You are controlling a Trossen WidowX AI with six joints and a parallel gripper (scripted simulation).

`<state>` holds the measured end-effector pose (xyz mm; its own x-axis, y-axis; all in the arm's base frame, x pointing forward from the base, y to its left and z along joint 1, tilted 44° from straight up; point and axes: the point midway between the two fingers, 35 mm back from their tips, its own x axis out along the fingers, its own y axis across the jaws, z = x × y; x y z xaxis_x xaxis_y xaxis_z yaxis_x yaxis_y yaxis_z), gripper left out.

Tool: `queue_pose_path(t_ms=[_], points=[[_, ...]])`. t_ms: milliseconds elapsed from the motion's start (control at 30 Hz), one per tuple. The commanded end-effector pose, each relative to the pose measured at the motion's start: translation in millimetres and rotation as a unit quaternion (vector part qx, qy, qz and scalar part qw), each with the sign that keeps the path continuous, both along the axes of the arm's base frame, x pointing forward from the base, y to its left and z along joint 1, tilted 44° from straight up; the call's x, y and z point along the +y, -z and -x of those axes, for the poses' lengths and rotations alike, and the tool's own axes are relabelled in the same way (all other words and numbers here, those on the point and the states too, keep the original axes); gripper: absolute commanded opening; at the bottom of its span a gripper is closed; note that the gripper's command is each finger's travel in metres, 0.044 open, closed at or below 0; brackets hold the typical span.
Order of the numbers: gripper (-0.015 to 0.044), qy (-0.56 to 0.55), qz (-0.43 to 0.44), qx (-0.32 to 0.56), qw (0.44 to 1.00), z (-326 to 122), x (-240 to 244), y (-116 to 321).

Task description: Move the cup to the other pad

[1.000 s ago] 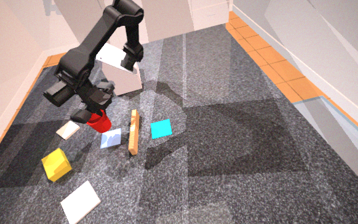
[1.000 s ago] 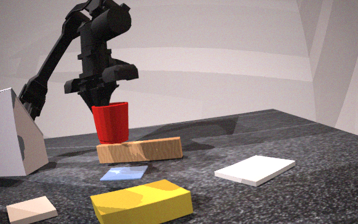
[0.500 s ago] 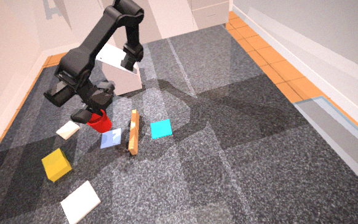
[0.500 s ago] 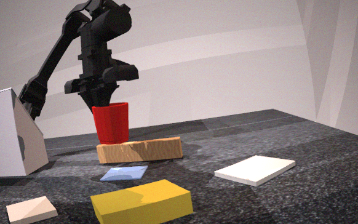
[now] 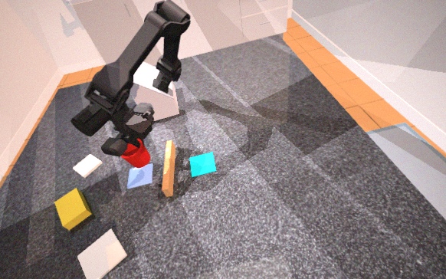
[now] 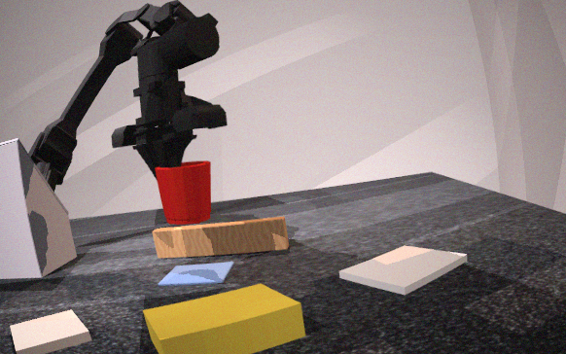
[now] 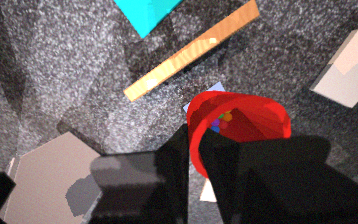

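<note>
The red cup (image 5: pixel 139 155) (image 6: pixel 186 195) (image 7: pixel 274 114) hangs in the air, nearly upright, above the blue pad (image 5: pixel 140 176) (image 6: pixel 194 274) (image 7: pixel 217 88). Several coloured marbles (image 7: pixel 220 121) lie inside it in the wrist view. My gripper (image 6: pixel 170 164) (image 7: pixel 190 127) is shut on the cup's wall, one finger inside and one outside. The cyan pad (image 5: pixel 203 164) (image 7: pixel 145 12) lies bare on the other side of the wooden bar; it does not show in the exterior view.
The wooden bar (image 5: pixel 168 169) (image 6: pixel 221 239) (image 7: pixel 190 52) stands between the two pads. A yellow block (image 5: pixel 73 208) (image 6: pixel 224 318), a small white slab (image 5: pixel 87 165) (image 6: pixel 49 331) and a larger pale slab (image 5: pixel 102 254) (image 6: pixel 404 269) lie around. A big pale block (image 5: pixel 159 101) (image 6: pixel 21 214) stands near the arm.
</note>
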<state>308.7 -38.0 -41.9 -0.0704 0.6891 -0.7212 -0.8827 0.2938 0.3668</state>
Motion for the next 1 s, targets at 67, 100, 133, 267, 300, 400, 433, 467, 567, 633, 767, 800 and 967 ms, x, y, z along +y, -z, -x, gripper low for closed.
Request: queue_pose_path(t_ms=[67, 100, 133, 267, 300, 400, 433, 467, 567, 633, 767, 800, 967], points=[[0.0, 0.003, 0.0, -0.002, 1.0, -1.5, 11.0, -12.2], [0.0, 0.003, 0.0, -0.002, 1.0, -1.6, 12.9, -13.9], [0.0, 0.003, 0.0, -0.002, 1.0, -1.8, 14.7, -15.6], [0.0, 0.003, -0.001, -0.002, 1.0, -2.6, 22.7, -23.1], [0.0, 0.003, -0.001, -0.002, 1.0, -2.8, 24.7, -25.0], [0.0, 0.003, -0.001, -0.002, 1.0, -3.4, 30.5, -30.6], [0.0, 0.003, -0.001, -0.002, 1.0, -3.6, 32.5, -32.4], [0.0, 0.003, -0.001, -0.002, 1.0, -3.9, 34.4, -34.2], [0.0, 0.003, -0.001, -0.002, 1.0, -4.7, 40.6, -40.2], [0.0, 0.003, -0.001, -0.002, 1.0, -5.2, 44.9, -44.4], [0.0, 0.003, -0.002, -0.002, 1.0, -6.2, 53.4, -52.6], [0.0, 0.003, -0.002, -0.002, 1.0, -6.5, 55.5, -54.6], [0.0, 0.003, -0.002, -0.002, 1.0, -7.5, 66.0, -64.9]])
